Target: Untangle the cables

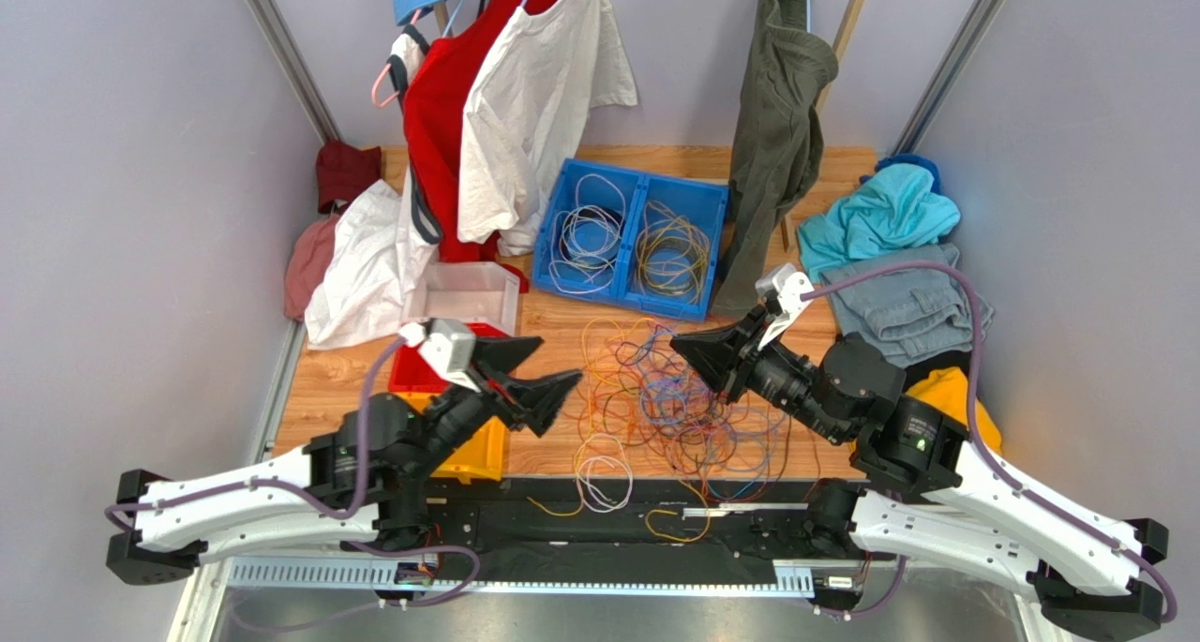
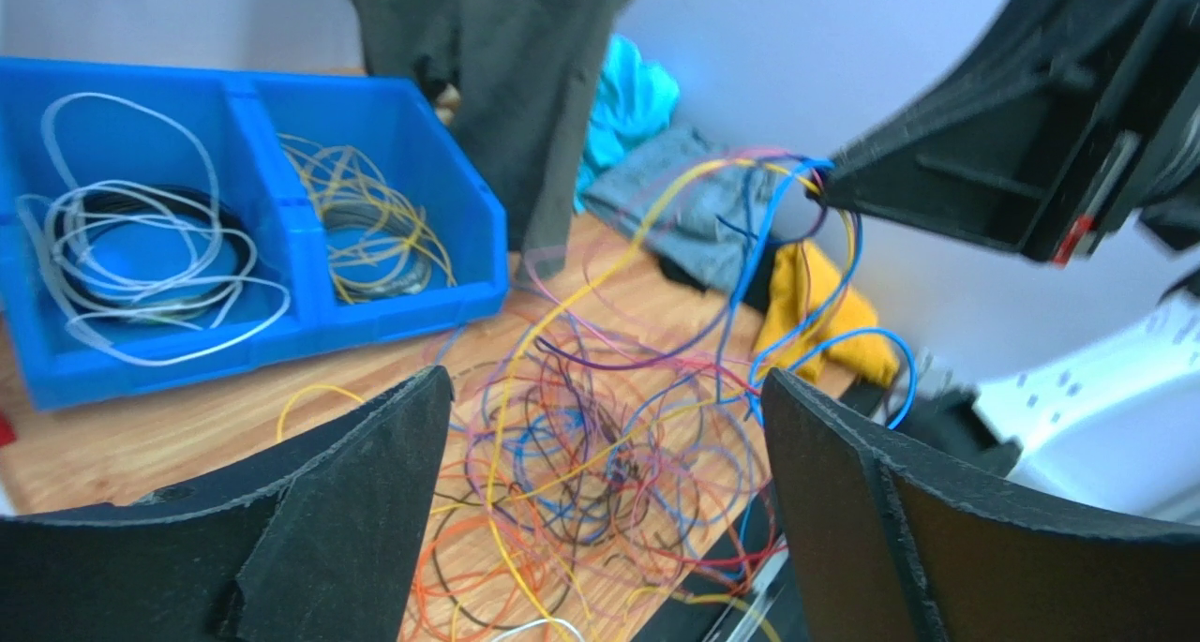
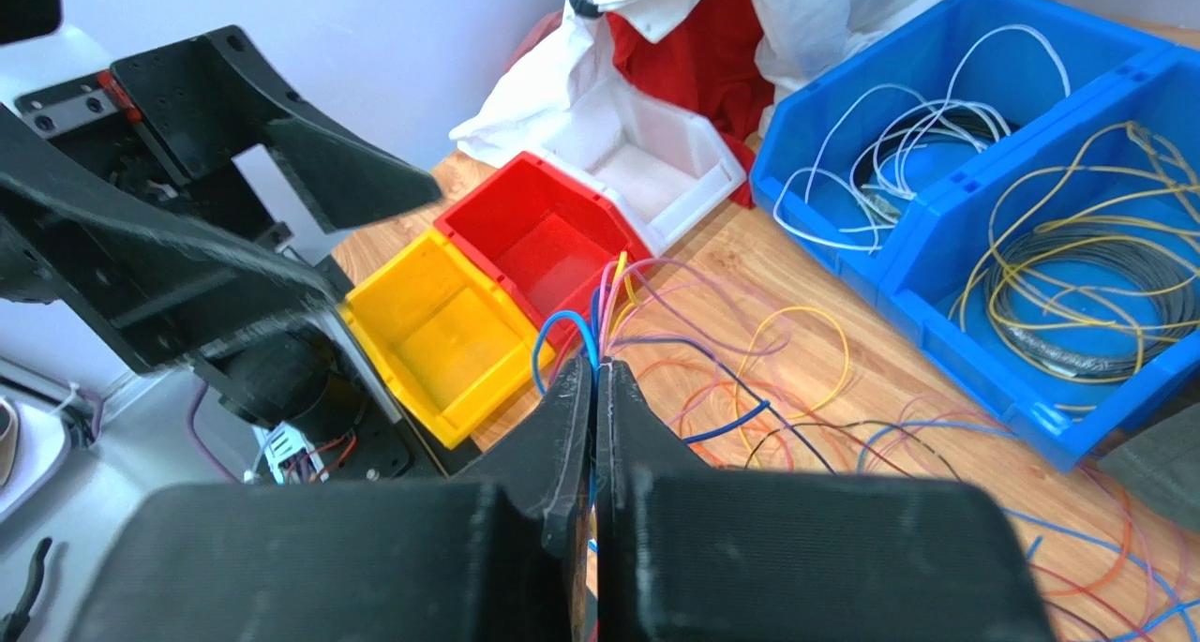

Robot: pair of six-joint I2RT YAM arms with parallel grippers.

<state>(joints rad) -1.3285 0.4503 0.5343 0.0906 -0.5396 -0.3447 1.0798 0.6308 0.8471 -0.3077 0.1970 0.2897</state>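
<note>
A tangle of thin cables (image 1: 676, 406) in yellow, orange, purple, blue and red lies on the wooden table between the two arms. My right gripper (image 1: 693, 350) is shut on several strands, blue, yellow and pink, and holds them up above the pile; in the right wrist view (image 3: 595, 365) the strands rise from between the closed tips. My left gripper (image 1: 557, 365) is open and empty, just left of the tangle. In the left wrist view the cables (image 2: 620, 445) lie between its fingers (image 2: 373, 452), and the lifted strands run up to the right gripper (image 2: 831, 185).
A blue two-part bin (image 1: 631, 237) at the back holds coiled white and yellow wires. A white bin (image 1: 462, 298), a red bin (image 3: 542, 242) and a yellow bin (image 3: 437, 336) stand at the left. Clothes hang and lie round the table's back and sides.
</note>
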